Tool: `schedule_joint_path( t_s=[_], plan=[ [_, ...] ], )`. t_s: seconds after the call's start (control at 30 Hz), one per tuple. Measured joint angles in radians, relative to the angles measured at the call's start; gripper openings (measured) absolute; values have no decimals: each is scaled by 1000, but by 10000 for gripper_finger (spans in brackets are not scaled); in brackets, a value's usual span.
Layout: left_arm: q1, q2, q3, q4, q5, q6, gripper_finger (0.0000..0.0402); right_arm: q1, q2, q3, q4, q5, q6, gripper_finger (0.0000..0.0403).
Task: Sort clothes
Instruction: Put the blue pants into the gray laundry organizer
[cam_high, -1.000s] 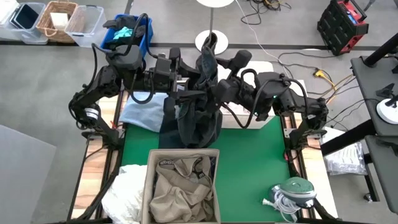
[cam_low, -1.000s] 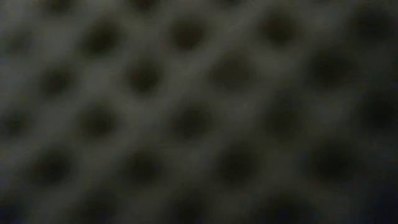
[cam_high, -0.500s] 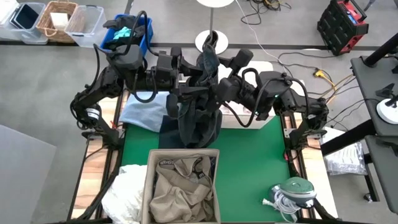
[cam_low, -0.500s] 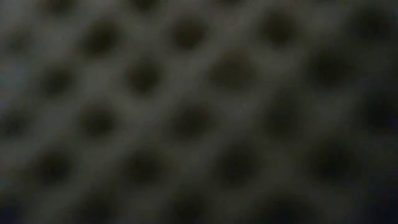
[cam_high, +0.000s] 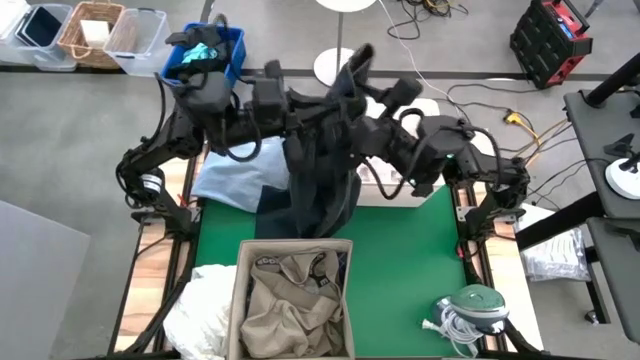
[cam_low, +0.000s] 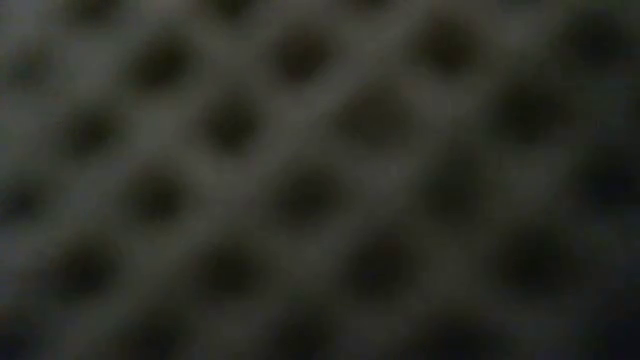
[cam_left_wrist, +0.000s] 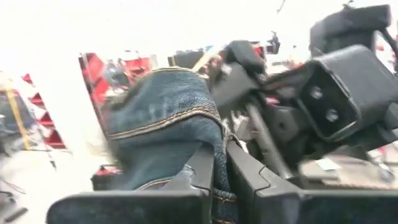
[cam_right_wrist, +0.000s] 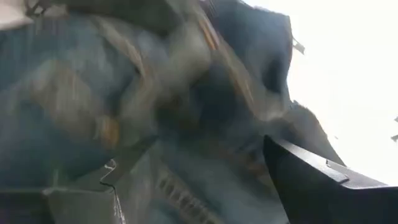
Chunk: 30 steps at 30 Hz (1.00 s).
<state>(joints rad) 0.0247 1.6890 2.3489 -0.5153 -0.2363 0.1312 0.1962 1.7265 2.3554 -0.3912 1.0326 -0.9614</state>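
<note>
While khaki clothes (cam_high: 290, 300) fill the box (cam_high: 243, 262), the left end effector grips the jeans (cam_high: 318, 180) aloft, the right one open against them; the blue shirt (cam_high: 232, 185) waits.

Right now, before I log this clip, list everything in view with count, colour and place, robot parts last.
dark denim jeans: one, dark blue, held up by the left gripper over the far part of the mat.
light blue shirt: one, far left of the table.
khaki pieces: a heap, tan, in the box at the near edge.
box: one, pale, near middle.
white piece: one, left of the box.
green mat: one, covering the table.
small blue bin: one, beyond the table, far left.
green object with a cable: one, near right corner.
left gripper: shut on the jeans.
right gripper: against the jeans.
</note>
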Motion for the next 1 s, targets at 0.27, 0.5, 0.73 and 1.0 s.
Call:
schedule_joint_path(
  t_s=[0.27, 0.5, 0.73, 1.0],
  plan=[
    [10, -113, 2, 144, 56, 18, 2, 14, -124, 1, -39, -100, 265, 276],
    [10, -147, 2, 331, 260, -51, 1, -61, -238, 2, -203, -747, 664, 276],
    [9, -144, 8, 518, 531, -238, 0, -125, -218, 2, -255, -926, 742, 277],
    [10, -89, 6, 515, 598, -359, 0, -180, -130, 0, -197, -1041, 774, 300]
  ],
)
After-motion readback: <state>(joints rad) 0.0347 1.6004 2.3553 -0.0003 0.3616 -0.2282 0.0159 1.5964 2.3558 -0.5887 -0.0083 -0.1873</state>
